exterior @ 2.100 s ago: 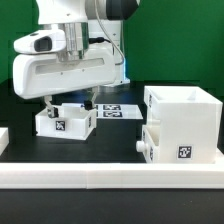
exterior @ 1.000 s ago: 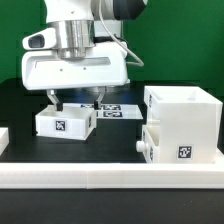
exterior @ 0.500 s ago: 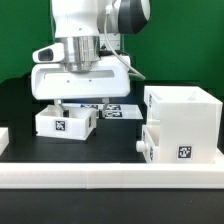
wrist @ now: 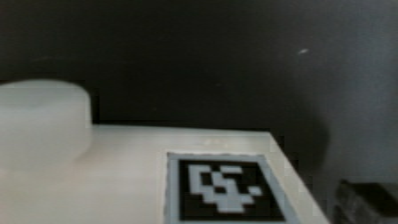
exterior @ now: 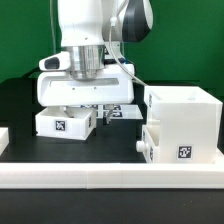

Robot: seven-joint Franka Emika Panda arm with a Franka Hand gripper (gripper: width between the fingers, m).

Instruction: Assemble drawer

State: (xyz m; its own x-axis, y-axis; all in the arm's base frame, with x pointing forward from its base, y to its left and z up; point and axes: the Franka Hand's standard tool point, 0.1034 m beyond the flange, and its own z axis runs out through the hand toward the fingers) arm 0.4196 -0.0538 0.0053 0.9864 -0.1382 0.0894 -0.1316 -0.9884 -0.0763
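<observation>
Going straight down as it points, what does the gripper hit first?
Probably the small white open-top plastic tray just beneath the gripper; depth is unclear, so it might pass behind it.

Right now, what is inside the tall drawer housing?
A tray sits in the lower slot of the housing, its knob pointing to the exterior view's left. The space above it cannot be seen: the housing's walls cover it.

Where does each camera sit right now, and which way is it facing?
Exterior view: off the arm, just above table height, facing the loose tray, the housing and the arm with its gripper.
Wrist view: on the wrist, close over a white tagged surface; no fingers clearly shown.
Shared: probably that loose tray, though blur prevents certainty.
</observation>
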